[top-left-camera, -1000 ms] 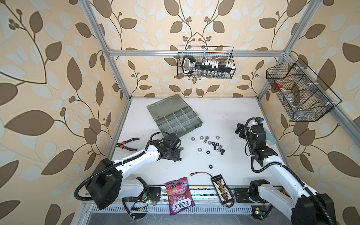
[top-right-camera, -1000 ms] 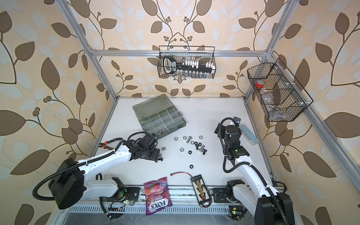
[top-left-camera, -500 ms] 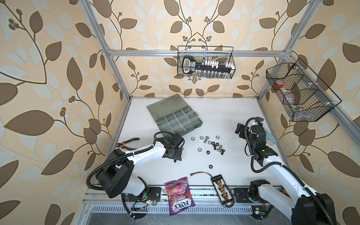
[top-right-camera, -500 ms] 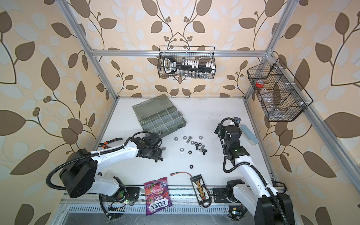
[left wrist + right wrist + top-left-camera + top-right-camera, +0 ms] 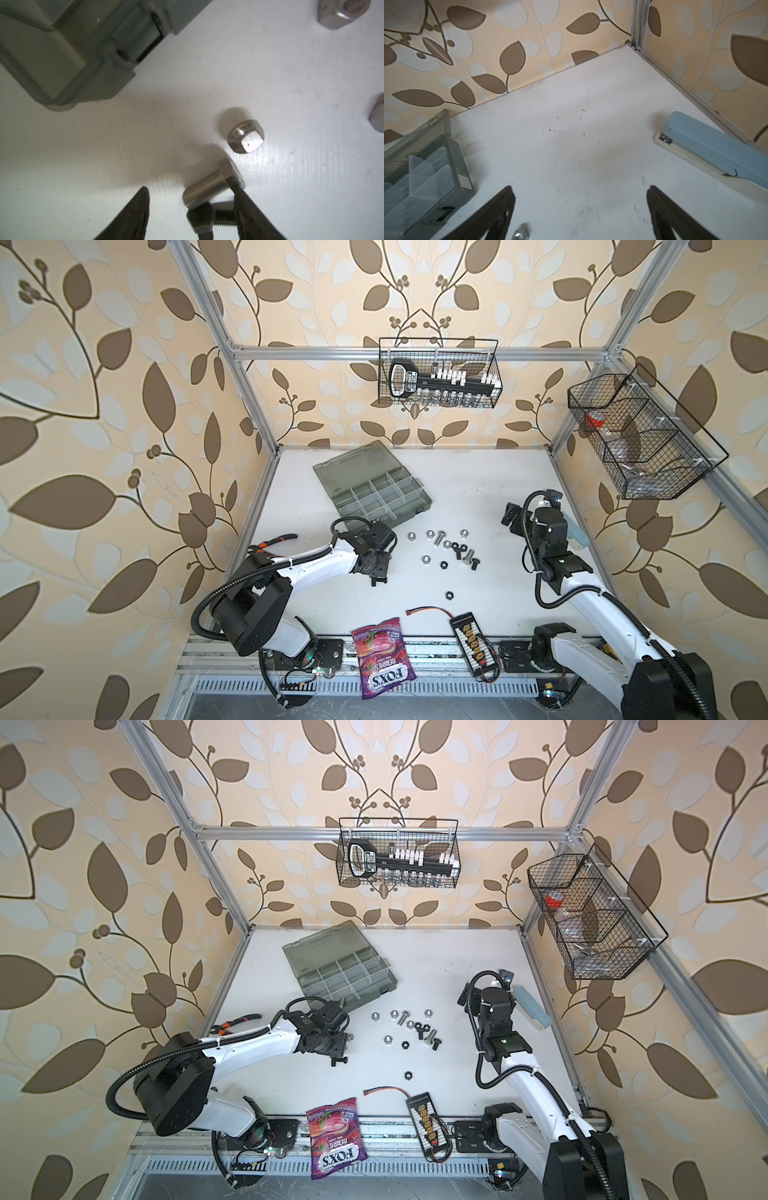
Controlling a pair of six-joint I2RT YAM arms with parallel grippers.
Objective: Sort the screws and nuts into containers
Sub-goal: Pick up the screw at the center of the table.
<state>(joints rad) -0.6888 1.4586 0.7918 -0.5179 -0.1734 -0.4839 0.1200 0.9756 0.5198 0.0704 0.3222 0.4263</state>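
In the left wrist view my left gripper [image 5: 187, 185] is open, low over the white table. A silver screw [image 5: 204, 187] and a black screw [image 5: 204, 218] lie between its fingers; one finger [image 5: 247, 207] touches the silver screw's head, the other stands apart. A silver nut [image 5: 246, 135] lies just beyond. In a top view the left gripper [image 5: 379, 567] sits in front of the grey-green case with its containers [image 5: 376, 499]. Several loose screws and nuts [image 5: 446, 547] lie to its right. My right gripper [image 5: 580, 195] hangs wide open and empty near the right edge.
A blue stapler [image 5: 716, 149] lies along the right wall. Orange-handled pliers [image 5: 274, 541] lie at the left edge. A candy bag [image 5: 382, 655] and a black connector board [image 5: 471, 639] sit at the front. Wire baskets [image 5: 438, 377] hang on the walls.
My left arm's elbow has swung inward to the right while its gripper edged slightly right over the two screws, and its jaws have narrowed. The right arm has not moved.
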